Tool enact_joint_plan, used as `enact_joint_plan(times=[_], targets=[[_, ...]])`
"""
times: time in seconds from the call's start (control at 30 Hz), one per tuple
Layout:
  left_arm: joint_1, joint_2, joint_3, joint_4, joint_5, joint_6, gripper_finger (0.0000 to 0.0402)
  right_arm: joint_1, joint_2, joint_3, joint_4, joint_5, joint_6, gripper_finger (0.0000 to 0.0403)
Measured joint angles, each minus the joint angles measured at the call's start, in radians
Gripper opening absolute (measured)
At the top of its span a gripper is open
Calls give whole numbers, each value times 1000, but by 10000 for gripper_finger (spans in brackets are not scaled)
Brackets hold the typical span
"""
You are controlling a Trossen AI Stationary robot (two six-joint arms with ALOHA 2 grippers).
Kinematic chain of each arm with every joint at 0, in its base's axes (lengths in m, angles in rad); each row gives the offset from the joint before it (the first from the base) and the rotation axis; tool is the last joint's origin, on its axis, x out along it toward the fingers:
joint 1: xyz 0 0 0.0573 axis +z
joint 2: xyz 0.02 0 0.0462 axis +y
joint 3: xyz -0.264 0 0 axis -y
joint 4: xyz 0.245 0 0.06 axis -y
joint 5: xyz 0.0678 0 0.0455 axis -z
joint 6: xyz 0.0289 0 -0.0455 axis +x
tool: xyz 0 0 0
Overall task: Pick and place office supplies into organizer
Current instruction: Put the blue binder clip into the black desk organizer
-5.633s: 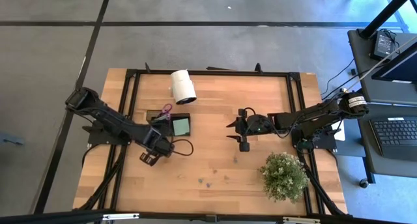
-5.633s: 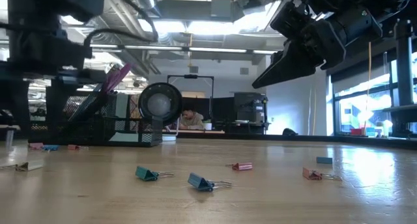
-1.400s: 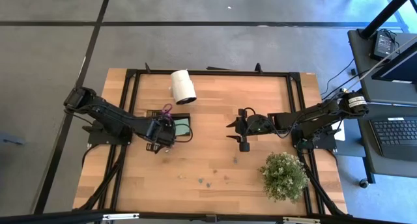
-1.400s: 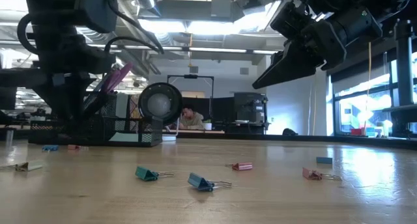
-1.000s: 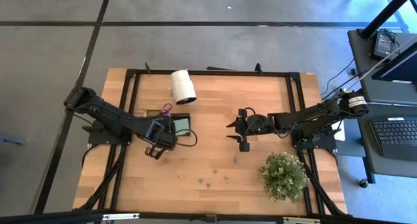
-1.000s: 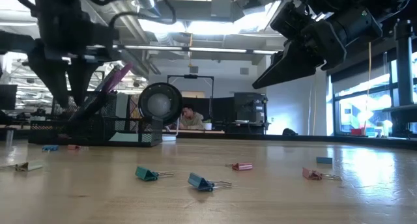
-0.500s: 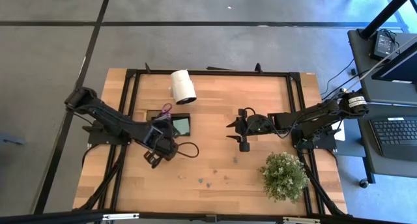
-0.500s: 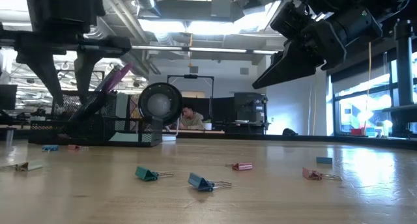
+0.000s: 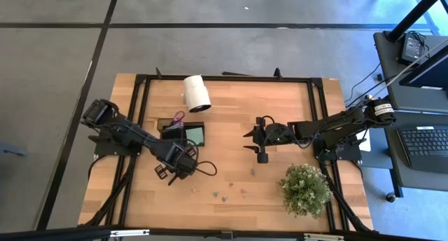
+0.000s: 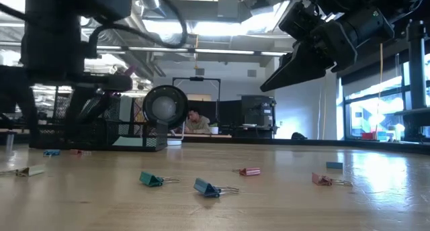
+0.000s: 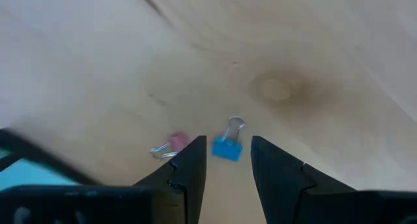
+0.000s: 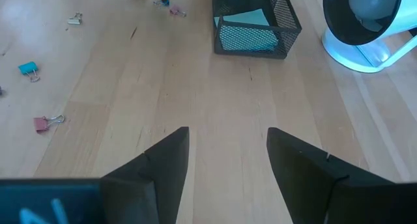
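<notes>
The black mesh organizer stands left of the table's middle. A light green pad lies in it and purple-handled scissors stick up from its far side. My left gripper is open just nearer than the organizer, pointing down. In the left wrist view its fingers stand over a blue clip, with a pink clip beside it, and touch neither. My right gripper waits open at mid-table, above the wood. Several small clips lie scattered on the near half of the table.
A white cylinder lies on its side beyond the organizer. A bushy potted plant stands at the near right corner. More clips lie on the bare wood between the arms.
My left gripper has gone from beside the organizer toward the table's near edge and now hangs over the blue and pink clips. My right arm has kept still.
</notes>
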Motion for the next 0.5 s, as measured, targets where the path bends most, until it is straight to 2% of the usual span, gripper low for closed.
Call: enact_joint_plan(times=[0.5], targets=[[1,23,-23,-14,-21,175,116,0,0,0,0,0,-1,210]])
